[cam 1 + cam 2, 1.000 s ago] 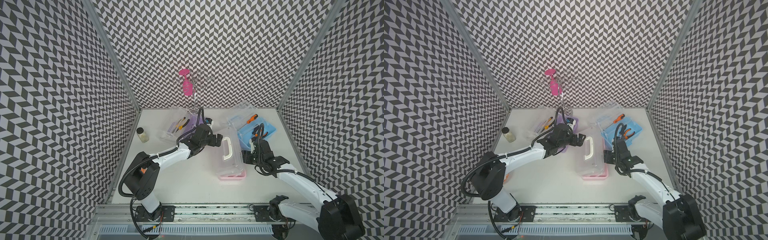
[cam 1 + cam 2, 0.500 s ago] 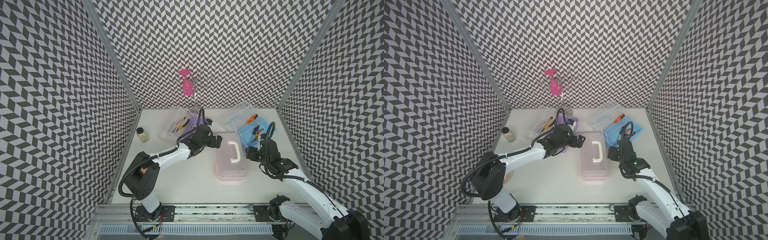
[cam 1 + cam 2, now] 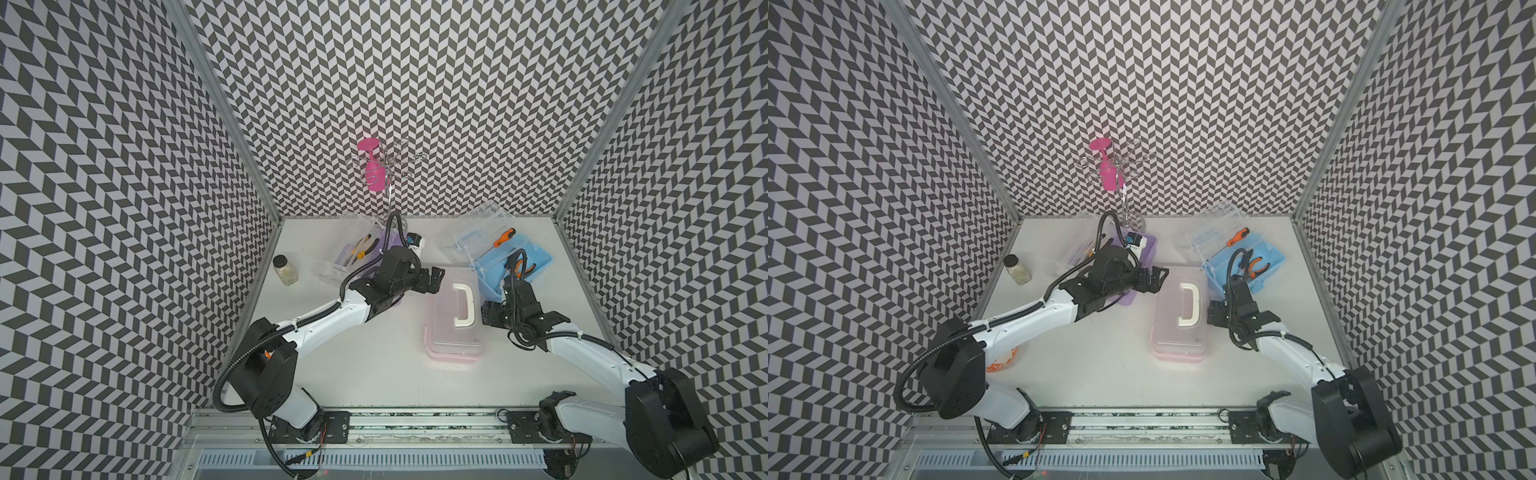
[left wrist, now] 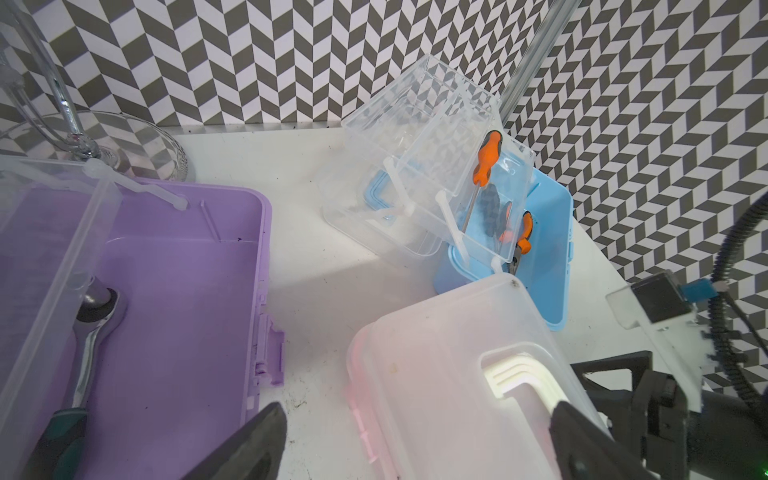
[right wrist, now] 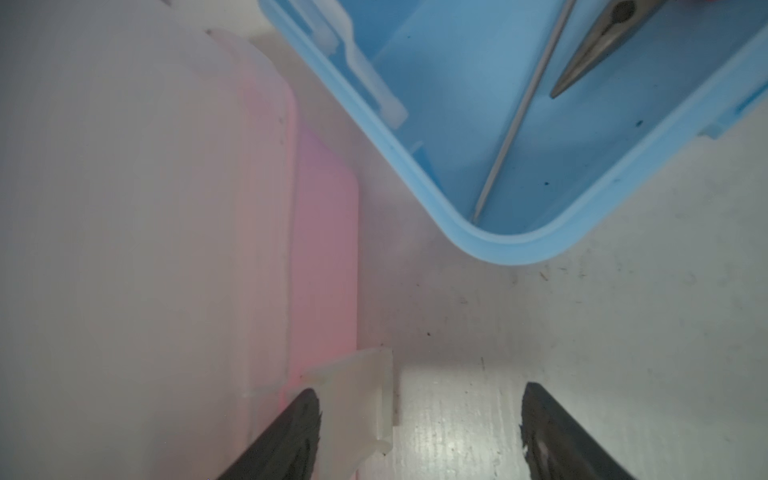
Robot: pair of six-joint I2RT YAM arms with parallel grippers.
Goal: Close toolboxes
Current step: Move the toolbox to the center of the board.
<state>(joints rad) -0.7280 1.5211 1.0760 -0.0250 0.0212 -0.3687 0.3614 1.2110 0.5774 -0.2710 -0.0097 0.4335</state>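
At the middle of the counter (image 3: 374, 365) your pink toolbox (image 3: 455, 332) sits lid down. The purple toolbox (image 4: 178, 291) holds a ratchet (image 4: 93, 316) and the blue toolbox (image 4: 548, 249) a screwdriver (image 4: 484, 160) and pliers (image 4: 523, 237), both lids up. Your left fingers (image 4: 266, 432) and right fingers (image 5: 305, 419) gape wide, gripping nothing.

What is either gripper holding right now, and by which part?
Nothing is held. The left gripper stands open by a far corner of the pink toolbox; the right gripper is open too, the box's side latch between its jaws, unclamped.
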